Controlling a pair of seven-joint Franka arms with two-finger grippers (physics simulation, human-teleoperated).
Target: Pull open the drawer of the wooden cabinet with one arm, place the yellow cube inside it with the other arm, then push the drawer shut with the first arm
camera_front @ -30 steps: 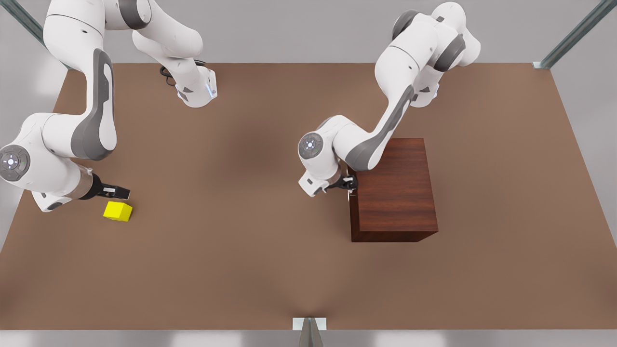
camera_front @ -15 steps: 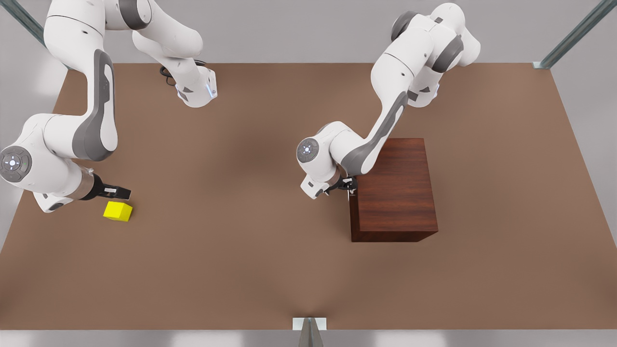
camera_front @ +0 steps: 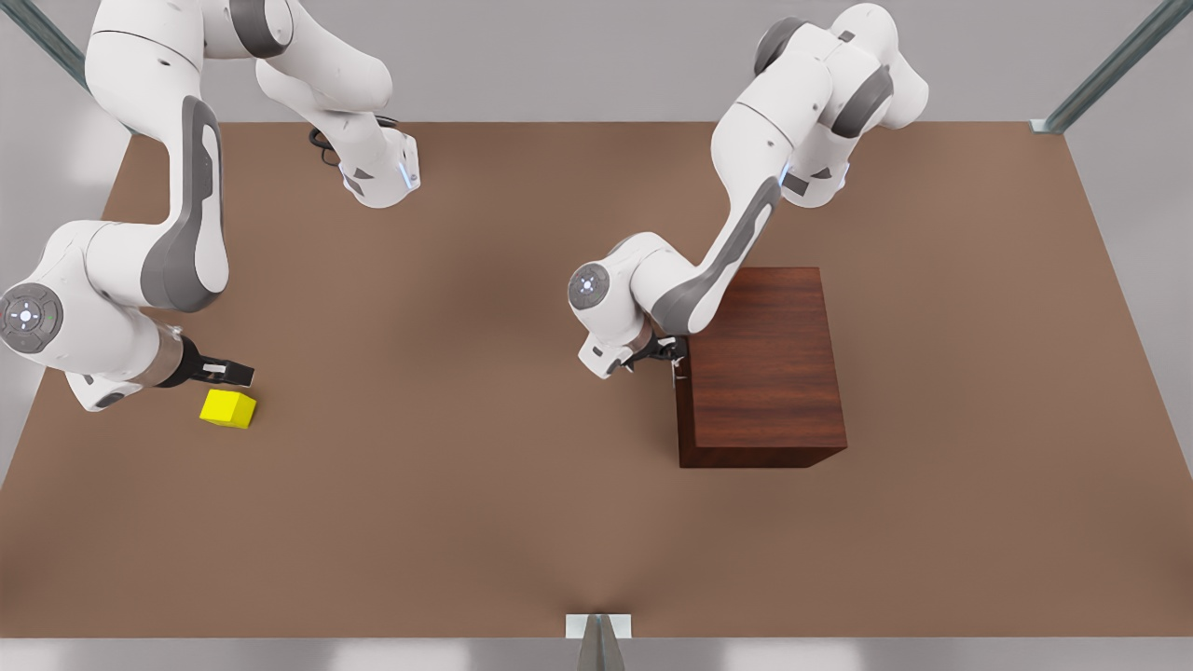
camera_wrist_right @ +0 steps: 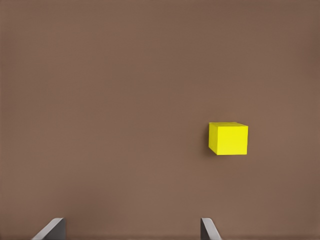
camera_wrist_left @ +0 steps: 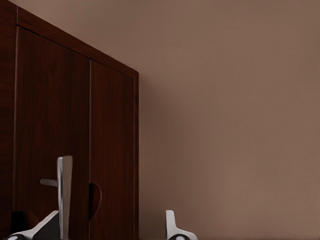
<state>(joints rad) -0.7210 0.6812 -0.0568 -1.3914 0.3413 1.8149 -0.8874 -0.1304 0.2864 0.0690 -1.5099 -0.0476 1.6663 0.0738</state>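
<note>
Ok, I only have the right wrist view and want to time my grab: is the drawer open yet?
Observer: No. The drawer looks shut, and no tray sticks out of the wooden cabinet.
Operator: Where is the left pincer?
Observer: The left pincer is at the silver handle, fingers apart, not closed on it.
Operator: Where is my cube relative to the cabinet?
Observer: The yellow cube lies on the table well off to the front view's left of the cabinet, just by your open right pincer.
</note>
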